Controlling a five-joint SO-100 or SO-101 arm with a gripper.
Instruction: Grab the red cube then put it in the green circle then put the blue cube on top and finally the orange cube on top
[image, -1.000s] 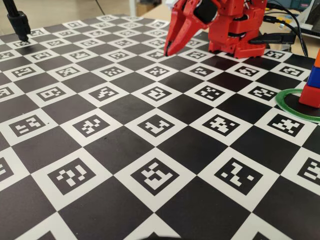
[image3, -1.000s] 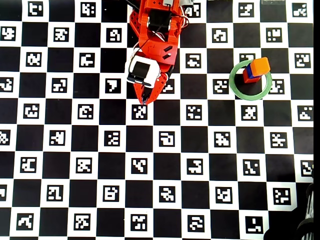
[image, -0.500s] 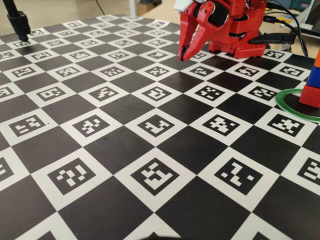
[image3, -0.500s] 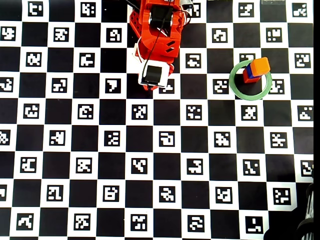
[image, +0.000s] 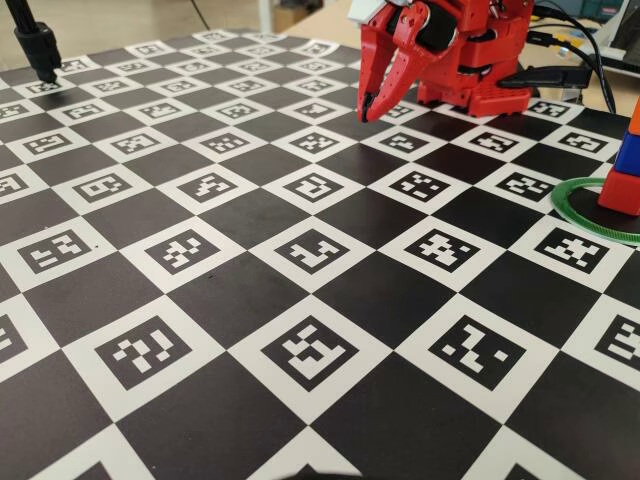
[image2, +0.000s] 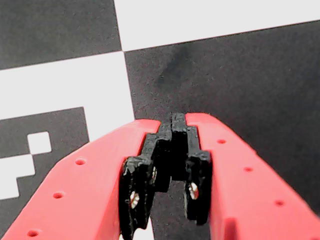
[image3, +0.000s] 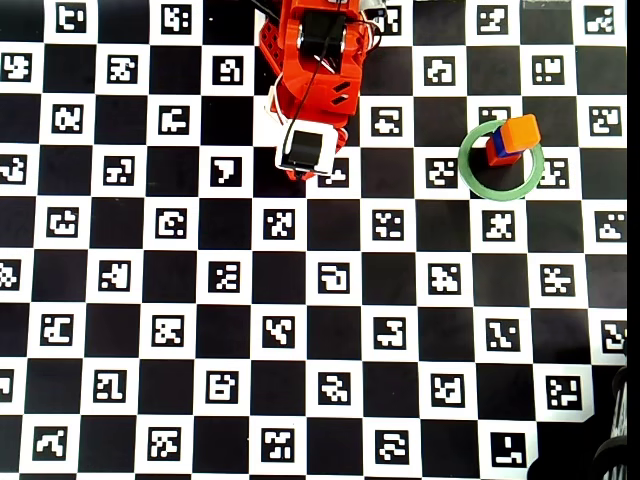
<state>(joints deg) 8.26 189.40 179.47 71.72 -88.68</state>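
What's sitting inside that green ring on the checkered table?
Inside the green ring stands a stack: red cube at the bottom, blue cube in the middle, orange cube on top. The orange cube hides most of the two below it in the overhead view.

matt printed checker board (image: 250, 215) with slight sheen, smooth red plastic gripper (image2: 172, 122) with dotted holes, rough black finger pads (image2: 137, 185), glossy green plastic ring (image3: 472, 170), matt orange cube (image3: 520, 132)
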